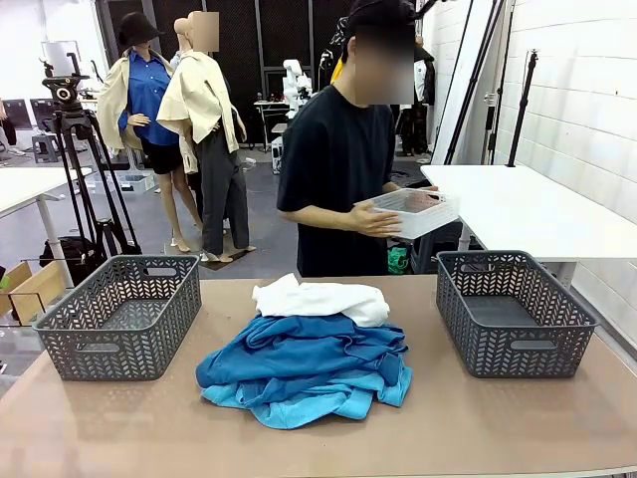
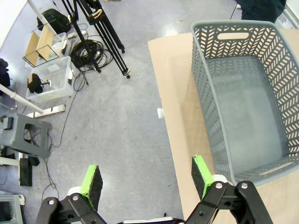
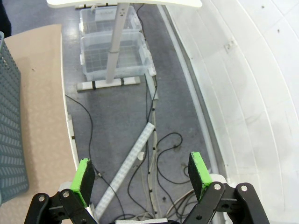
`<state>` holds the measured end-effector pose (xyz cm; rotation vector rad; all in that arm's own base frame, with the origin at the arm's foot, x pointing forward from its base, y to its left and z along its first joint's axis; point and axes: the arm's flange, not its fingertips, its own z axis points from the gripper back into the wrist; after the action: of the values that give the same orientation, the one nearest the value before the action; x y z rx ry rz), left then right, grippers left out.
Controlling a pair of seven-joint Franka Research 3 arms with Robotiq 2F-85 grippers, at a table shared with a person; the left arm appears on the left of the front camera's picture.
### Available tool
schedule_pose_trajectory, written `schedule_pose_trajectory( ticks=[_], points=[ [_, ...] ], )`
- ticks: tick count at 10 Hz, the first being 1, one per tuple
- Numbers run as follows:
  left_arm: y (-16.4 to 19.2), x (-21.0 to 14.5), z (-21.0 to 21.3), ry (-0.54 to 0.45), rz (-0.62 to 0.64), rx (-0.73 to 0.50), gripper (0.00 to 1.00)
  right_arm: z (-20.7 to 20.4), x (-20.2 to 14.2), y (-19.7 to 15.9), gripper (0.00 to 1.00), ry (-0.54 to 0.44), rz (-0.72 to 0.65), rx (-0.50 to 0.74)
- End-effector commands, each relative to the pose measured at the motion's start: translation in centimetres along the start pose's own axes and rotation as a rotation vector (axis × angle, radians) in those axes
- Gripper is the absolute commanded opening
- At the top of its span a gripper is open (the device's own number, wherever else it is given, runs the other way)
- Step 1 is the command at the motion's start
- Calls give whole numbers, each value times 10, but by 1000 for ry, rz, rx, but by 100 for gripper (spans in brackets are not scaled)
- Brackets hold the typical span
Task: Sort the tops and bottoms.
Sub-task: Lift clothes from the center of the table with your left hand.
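At mid-frame of the front view, on the worktop [image 1: 90, 428], the tops [image 1: 304, 363] lie in one heap. White shirt [image 1: 323, 299] sits at the back edge, royal-blue shirts [image 1: 299, 349] in the middle, sky-blue shirts [image 1: 299, 406] lowest and nearest the camera. Can't tell how many pcs per colour. No bottoms I can make out; some may be buried.

Left basket [image 1: 119, 324] at frame left and right basket [image 1: 508, 329] at frame right both look bare inside, each well apart from the heap. My read: nothing sorted yet, whole job left.

Left tool [image 2: 145, 179]: pads apart, nothing btwn them. It hangs over the floor [image 2: 117, 121] just off the worktop edge, w/ the left basket at upper right of its wrist view. Right tool [image 3: 140, 175]: pads apart too, nothing held, over floor cables at the other end.

Person [image 1: 338, 149] at the far side holds a clear bin [image 1: 413, 211], hands off the clothes.
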<state>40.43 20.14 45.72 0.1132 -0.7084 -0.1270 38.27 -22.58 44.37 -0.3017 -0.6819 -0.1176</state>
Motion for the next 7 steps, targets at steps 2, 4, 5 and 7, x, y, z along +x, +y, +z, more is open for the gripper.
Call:
schedule_pose_trajectory(
  ticks=[2, 4, 5, 7],
  points=[
    [3, -3, 0, -8, -13, 4, 100, 0, 0, 1, 100, 5, 10, 2],
    [3, -3, 0, -8, -13, 4, 100, 0, 0, 1, 100, 5, 10, 2],
    [3, -3, 0, -8, -13, 4, 100, 0, 0, 1, 100, 5, 10, 2],
    [3, -3, 0, -8, -13, 4, 100, 0, 0, 1, 100, 5, 10, 2]
  ],
)
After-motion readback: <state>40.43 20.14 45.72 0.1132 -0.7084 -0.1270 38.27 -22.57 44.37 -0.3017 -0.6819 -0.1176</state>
